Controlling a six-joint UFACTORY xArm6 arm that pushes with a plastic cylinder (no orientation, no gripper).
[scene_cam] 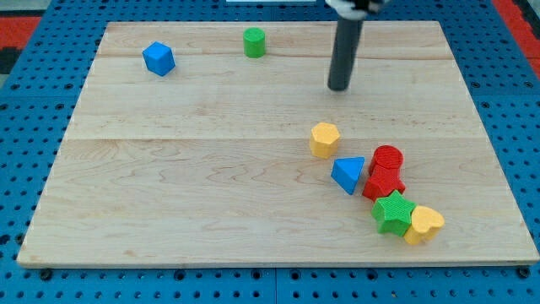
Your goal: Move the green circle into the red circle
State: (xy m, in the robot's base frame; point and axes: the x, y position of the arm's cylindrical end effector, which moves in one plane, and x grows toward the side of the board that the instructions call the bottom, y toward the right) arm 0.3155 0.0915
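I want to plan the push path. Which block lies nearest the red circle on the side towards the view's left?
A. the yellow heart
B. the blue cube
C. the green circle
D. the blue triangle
D: the blue triangle sits just to the view's left of the red circle, while the green circle is far off near the view's top, left of my tip.

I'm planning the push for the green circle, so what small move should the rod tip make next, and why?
Probably slide my tip toward the view's upper left, to get behind the green circle. The tip now sits to that block's right and lower in the view, while the red circle lies toward the view's lower right. Pushing from the far upper-left side would likely drive it that way.
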